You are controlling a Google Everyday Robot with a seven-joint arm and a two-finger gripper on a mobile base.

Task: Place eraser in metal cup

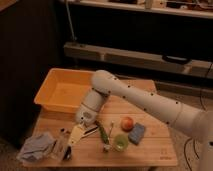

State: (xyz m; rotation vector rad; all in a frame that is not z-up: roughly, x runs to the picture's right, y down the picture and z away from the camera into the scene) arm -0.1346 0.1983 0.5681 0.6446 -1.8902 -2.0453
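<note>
**A:** Where is the tool?

**B:** The tool (75,136) at the end of the white robot arm (135,97) is well above the front left of the pale wooden bench (152,150). It is just in front of the shallow orange plastic tray (50,95).

**A:** How wide is it open?

**B:** I cannot tell. A pale cream block-shaped eraser (77,132) sits right at its tip, but I cannot make out whether it is clamped.

**A:** And the cup?

**B:** The small metal cup (63,150) is just beside the eraser, lower and to the left in the view, close to the bench's front edge. The eraser is outside the cup; whether the two touch I cannot tell. A crumpled grey-blue cloth (36,147) lies directly to the cup's left.

**A:** Anything to the right?

**B:** A slim green stalk-like item (102,132) lies near the tool. Farther right are a round orange-red fruit (127,122), a blue rectangular sponge (136,133) and a small round green cup (121,142), all close together.
</note>
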